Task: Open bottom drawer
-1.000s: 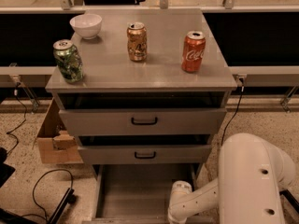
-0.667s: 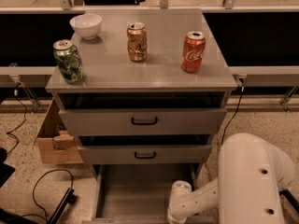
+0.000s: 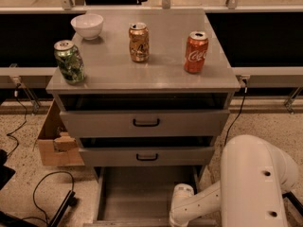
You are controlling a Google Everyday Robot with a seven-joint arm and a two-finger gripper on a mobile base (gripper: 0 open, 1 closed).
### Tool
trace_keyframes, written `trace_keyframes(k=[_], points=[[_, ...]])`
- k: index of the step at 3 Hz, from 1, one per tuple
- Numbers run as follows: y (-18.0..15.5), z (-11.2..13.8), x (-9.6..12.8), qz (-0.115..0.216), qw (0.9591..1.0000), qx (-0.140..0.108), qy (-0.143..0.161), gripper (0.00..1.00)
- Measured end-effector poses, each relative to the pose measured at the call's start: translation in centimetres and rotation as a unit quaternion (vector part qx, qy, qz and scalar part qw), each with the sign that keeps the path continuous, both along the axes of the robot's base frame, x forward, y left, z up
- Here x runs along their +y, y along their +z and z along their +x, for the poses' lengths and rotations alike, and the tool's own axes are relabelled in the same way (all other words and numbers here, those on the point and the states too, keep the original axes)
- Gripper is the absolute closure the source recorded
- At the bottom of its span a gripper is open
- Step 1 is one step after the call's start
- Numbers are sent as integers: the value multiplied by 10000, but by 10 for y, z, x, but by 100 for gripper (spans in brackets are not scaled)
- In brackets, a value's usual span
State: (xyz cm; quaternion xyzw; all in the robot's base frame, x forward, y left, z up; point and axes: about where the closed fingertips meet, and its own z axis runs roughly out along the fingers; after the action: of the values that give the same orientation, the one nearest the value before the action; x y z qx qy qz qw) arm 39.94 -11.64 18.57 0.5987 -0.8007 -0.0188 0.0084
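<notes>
The cabinet (image 3: 109,67) is the largest thing here. The robot arm (image 3: 251,183) bends by its right foot, probably to reach the handle. The bottom drawer (image 3: 137,193) stands well out beneath it. The gripper is out of view below the drawer's front, so I cannot tell its state.

The robot is showing smooth white plastic all over: a big rounded shell (image 3: 258,181) is carrying two small dark screw holes (image 3: 263,173), and a slimmer white arm (image 3: 204,201) is running left to a domed joint cap (image 3: 182,192). A dark strip (image 3: 294,203) is peeking out at the shell's right. The gripper is lying out of view, below the bottom edge under the joint cap.
</notes>
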Motion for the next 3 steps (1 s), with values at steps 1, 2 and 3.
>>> trace_keyframes(k=[1,2,3], points=[[0,0,0,0,10000,0,0,0],[-5,-29,2,223,9994,229,-106,16],[-3,-83,7,373,9974,571,-251,40]])
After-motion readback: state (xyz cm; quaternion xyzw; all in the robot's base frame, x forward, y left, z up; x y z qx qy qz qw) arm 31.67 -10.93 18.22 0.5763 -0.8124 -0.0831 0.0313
